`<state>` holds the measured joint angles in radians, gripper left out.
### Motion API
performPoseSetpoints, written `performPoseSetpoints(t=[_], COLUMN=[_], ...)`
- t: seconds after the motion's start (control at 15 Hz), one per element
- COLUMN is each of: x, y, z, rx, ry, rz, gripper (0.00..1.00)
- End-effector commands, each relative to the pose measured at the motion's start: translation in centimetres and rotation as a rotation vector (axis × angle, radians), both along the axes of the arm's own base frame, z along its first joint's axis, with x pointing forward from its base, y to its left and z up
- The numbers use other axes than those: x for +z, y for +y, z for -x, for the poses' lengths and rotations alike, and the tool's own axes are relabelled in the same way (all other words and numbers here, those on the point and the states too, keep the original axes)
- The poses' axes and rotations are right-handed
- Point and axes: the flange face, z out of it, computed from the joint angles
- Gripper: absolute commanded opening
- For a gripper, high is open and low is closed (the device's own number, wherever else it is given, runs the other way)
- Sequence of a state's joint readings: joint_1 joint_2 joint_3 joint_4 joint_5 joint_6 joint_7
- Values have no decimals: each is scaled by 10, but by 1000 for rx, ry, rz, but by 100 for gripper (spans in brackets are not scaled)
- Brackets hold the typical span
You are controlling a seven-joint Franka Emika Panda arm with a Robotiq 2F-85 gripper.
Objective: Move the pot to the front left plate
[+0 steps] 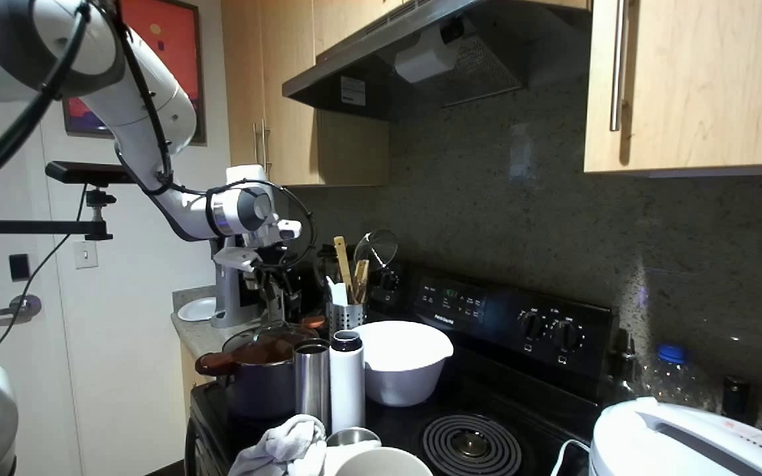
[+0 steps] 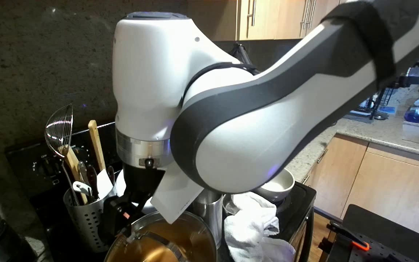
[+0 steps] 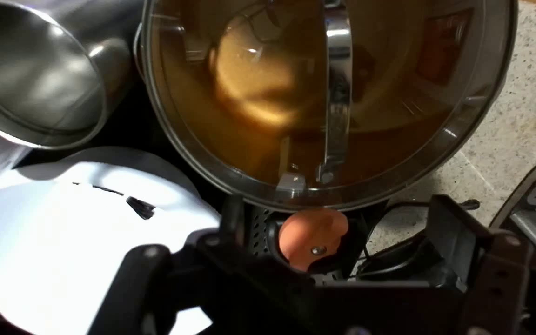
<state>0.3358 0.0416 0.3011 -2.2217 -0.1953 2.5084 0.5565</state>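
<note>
Lower left-ctr in an exterior view, pot (image 1: 263,395) is sitting near left edge of black stove (image 1: 513,400), steel flask (image 1: 312,383) just rt of it. Btm of wrist view, gripper (image 3: 340,218) is hovering w/ fingers spread wide, orange piece (image 3: 312,237) showing btwn them. Dark gap is separating white bowl (image 3: 63,242), lower left, from edge of glass lid (image 3: 338,102); speckled counter (image 3: 533,102) is running along lid's rt side.
</note>
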Motion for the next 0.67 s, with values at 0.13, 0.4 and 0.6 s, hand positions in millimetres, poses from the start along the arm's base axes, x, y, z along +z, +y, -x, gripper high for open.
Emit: performPoseSetpoints(t=[0.13, 0.4, 0.6], x=[45, 78, 98], y=[-18, -34, -49], z=[-17, -26, -32], rx=[-83, -122, -154], ry=[7, 69, 123], rz=[-23, -33, -37], gripper=[100, 100, 100])
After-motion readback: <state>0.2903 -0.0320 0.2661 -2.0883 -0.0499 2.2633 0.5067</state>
